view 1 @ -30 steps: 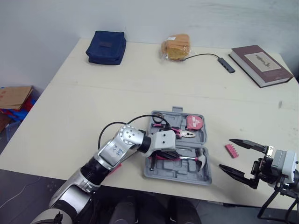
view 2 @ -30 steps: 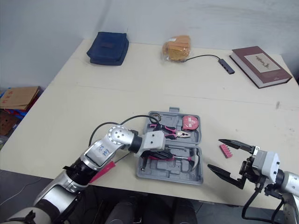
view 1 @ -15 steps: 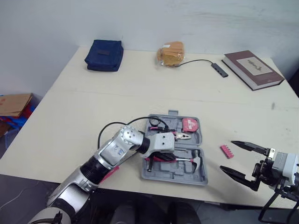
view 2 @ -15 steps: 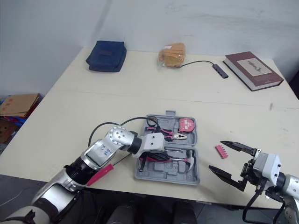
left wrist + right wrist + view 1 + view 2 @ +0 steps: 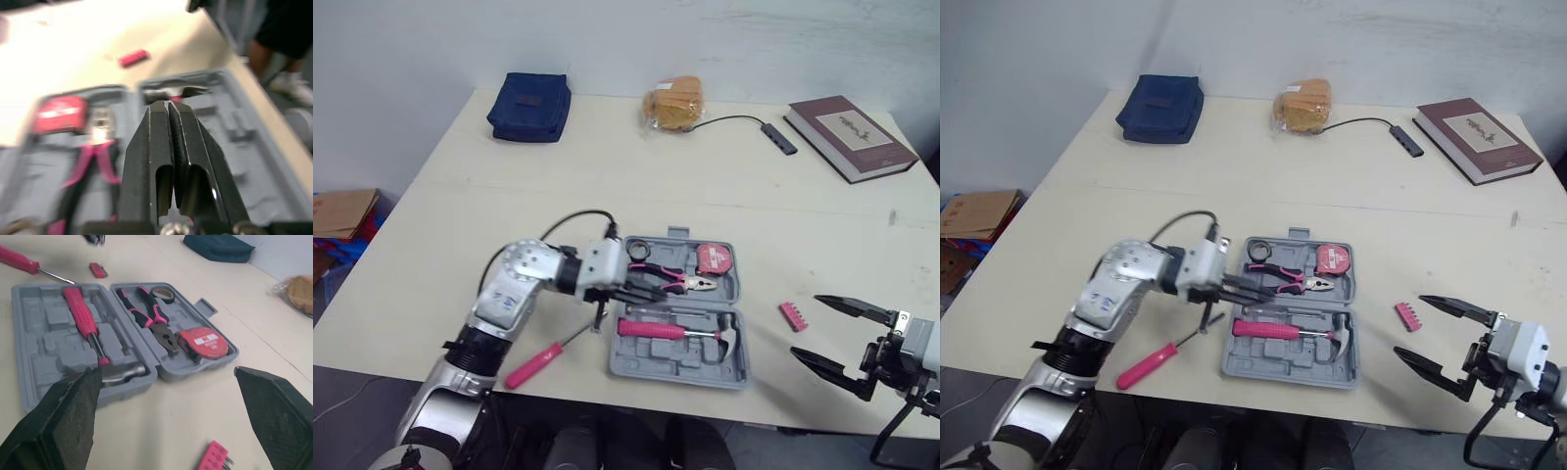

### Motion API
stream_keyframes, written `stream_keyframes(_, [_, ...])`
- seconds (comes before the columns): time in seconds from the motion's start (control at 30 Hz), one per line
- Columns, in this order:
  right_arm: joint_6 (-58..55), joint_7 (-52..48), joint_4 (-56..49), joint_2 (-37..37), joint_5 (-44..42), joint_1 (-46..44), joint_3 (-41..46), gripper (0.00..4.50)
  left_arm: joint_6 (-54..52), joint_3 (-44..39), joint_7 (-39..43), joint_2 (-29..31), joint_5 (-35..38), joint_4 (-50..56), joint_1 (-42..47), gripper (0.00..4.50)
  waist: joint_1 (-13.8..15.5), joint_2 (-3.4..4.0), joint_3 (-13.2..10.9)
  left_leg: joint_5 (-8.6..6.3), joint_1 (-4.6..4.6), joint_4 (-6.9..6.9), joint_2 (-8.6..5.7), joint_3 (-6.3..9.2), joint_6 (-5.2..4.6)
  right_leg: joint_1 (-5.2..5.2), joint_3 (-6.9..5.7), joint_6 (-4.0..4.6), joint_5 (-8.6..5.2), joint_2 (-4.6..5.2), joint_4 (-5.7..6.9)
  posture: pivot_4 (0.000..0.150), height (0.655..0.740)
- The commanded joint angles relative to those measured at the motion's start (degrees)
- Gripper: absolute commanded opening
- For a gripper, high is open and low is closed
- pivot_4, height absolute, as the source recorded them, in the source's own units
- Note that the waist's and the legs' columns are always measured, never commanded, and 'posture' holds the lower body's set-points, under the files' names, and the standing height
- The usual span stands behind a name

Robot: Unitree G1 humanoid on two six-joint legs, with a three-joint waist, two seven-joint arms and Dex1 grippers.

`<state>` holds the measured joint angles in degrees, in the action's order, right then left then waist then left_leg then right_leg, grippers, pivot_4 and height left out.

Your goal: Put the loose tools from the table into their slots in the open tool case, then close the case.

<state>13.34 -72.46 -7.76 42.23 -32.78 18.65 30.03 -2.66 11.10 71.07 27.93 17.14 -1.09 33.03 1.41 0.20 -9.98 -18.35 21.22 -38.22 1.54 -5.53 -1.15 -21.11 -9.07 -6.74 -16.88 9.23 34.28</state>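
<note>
A pale wall backs a broad cream table (image 5: pixel 489 225). Along its far edge lie a navy pouch (image 5: pixel 530 95), a bagged loaf (image 5: pixel 674 101) and a maroon book (image 5: pixel 850 122).

The grey tool case (image 5: pixel 685 360) lies open near the front edge, between my arms. It already holds a hammer (image 5: pixel 666 330), pliers (image 5: pixel 666 278) and a tape measure (image 5: pixel 716 258). It is moulded plastic, so I judge it stiff and fairly light. With the tools seated it should fold shut with a push on the outer rim of one half.

My left tool (image 5: pixel 644 292) hovers over the case's left side, above the pliers handles. Its fingers (image 5: pixel 156 147) are pressed together with nothing between them. My right tool (image 5: pixel 806 325) hangs low at the table's front right, near the case, jaws spread wide and empty.

Three loose pieces remain. The pink screwdriver (image 5: pixel 546 355) lies left of the case near the front edge, its tip just beside the case wall. It looks rigid and light, and the round handle may roll. I would pinch that thick handle at mid-length, across its width.

One pink bit holder (image 5: pixel 793 315) lies left of the case and another right of it, near my right tool. Each is small, flat and light, likely to skid. I would take it across its short sides.
</note>
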Motion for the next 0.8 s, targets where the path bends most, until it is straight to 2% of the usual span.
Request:
stream_keyframes(0.03, [2.5,-1.5,2.3,1.2,-1.0,0.0,4.1,4.5,1.7,-6.6,1.1,4.0,3.4,-0.2,-3.2,0.05,-0.2,-0.01,0.0,0.0,-0.01,0.01,0.0,-0.01,0.0,0.0,0.01,0.0,0.0,0.0,0.0,0.15,0.74])
stream_keyframes(0.1, [4.6,-2.8,5.1,1.7,-1.1,-0.2,6.1,4.5,0.9,-11.1,0.8,7.2,5.2,-0.4,-6.5,0.05,-0.3,-0.01,-0.1,0.0,-0.02,0.06,0.01,-0.04,0.0,-0.04,0.03,0.0,0.0,-0.01,0.0,0.15,0.74])
stream_keyframes(0.13, [5.4,-3.4,6.6,2.0,-1.0,-0.2,7.0,4.5,1.6,-13.4,0.1,8.3,5.6,-1.2,-7.9,0.55,-0.2,-0.02,-0.1,0.0,-0.01,0.08,0.03,-0.06,0.0,-0.08,0.04,0.0,0.0,-0.02,0.0,0.15,0.74])
stream_keyframes(0.2, [7.1,-4.4,10.2,2.8,-0.7,-0.3,8.9,4.5,2.6,-17.2,-1.4,10.5,5.4,-3.0,-10.7,1.08,-0.1,-0.03,-0.3,0.0,0.01,0.1,0.03,-0.06,0.0,-0.12,0.04,0.0,0.0,-0.02,0.01,0.15,0.74])
stream_keyframes(0.3, [10.2,-4.5,16.3,3.5,-0.1,-1.0,11.5,4.5,4.8,-23.7,-4.0,13.5,5.0,-7.3,-14.4,2.51,-0.1,-0.12,-0.4,0.0,0.01,0.1,0.02,-0.07,0.0,-0.13,0.05,0.0,0.0,0.01,0.02,0.15,0.74])
stream_keyframes(0.4, [12.9,-3.2,24.8,3.4,0.7,-0.7,14.7,4.5,8.7,-33.2,-8.2,18.5,4.0,-16.9,-18.7,3.83,-0.2,-0.17,-0.5,-0.02,0.02,0.13,0.04,-0.08,0.0,-0.2,0.06,0.0,0.0,0.03,0.04,0.15,0.74])
stream_keyframes(0.43, [13.5,-3.1,26.6,3.4,0.8,-0.5,15.3,4.5,9.9,-34.7,-8.7,19.7,3.8,-19.2,-19.7,4.41,-0.2,-0.19,-0.5,-0.02,0.03,0.19,0.05,-0.09,0.02,-0.26,0.06,0.03,-0.02,0.03,0.05,0.15,0.74])
stream_keyframes(0.57, [17.3,-1.3,35.0,4.2,1.7,-0.1,18.1,4.5,14.2,-40.9,-9.7,23.1,4.3,-29.4,-24.0,4.41,-0.4,-0.11,-0.5,-0.08,0.02,0.29,0.06,-0.28,0.05,-0.37,0.09,0.06,-0.05,0.08,0.06,0.15,0.74])
stream_keyframes(0.7, [19.7,0.9,45.5,5.4,1.8,1.1,21.0,4.5,20.7,-45.9,-14.9,25.3,2.9,-39.8,-27.0,4.41,-0.4,-0.1,-0.5,-0.16,-0.01,0.28,0.02,-0.38,-0.03,-0.41,0.18,0.01,-0.02,0.25,0.07,0.15,0.74])
stream_keyframes(0.8, [22.0,1.9,50.3,6.0,2.2,1.8,21.6,4.5,22.4,-47.6,-16.5,26.1,3.3,-43.9,-28.1,4.41,-0.4,-0.1,-0.5,-0.42,-0.03,0.28,0.13,-0.36,0.0,-0.43,0.21,0.03,-0.03,0.35,0.07,0.15,0.74])
